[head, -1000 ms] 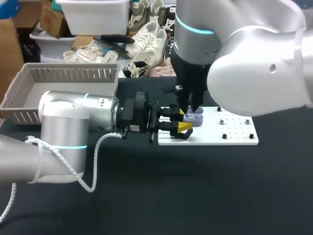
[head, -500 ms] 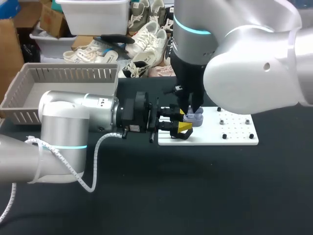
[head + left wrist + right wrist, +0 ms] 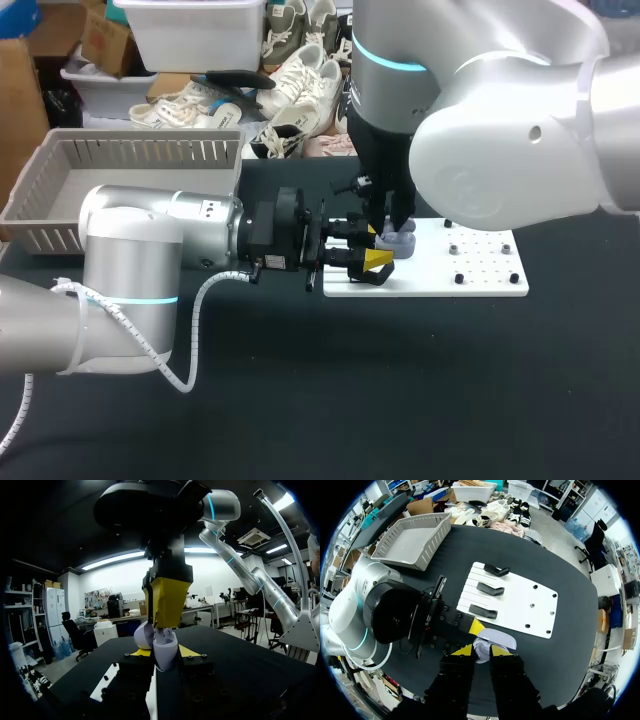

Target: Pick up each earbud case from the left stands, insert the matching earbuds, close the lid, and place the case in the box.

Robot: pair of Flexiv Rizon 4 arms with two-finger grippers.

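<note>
A lavender earbud case (image 3: pixel 402 241) with its lid open sits over the left end of the white board (image 3: pixel 470 272). My left gripper (image 3: pixel 372 259) comes in level from the left and is shut on the case (image 3: pixel 164 649) from both sides. My right gripper (image 3: pixel 393 228) points straight down from above, and its yellow tips (image 3: pixel 167 607) reach into the open case. In the right wrist view my right gripper (image 3: pixel 480 651) is shut on a small pale earbud (image 3: pixel 481 647) in the case's bottom half.
Three black stands (image 3: pixel 489 588) lie in a row on the white board (image 3: pixel 530 605), with small pegs at its right end (image 3: pixel 485 262). A grey slatted basket (image 3: pixel 60 205) stands at the back left. Dark table runs along the front.
The right arm's upper body has swung slightly to the left. Both grippers and the case stay where they were.
</note>
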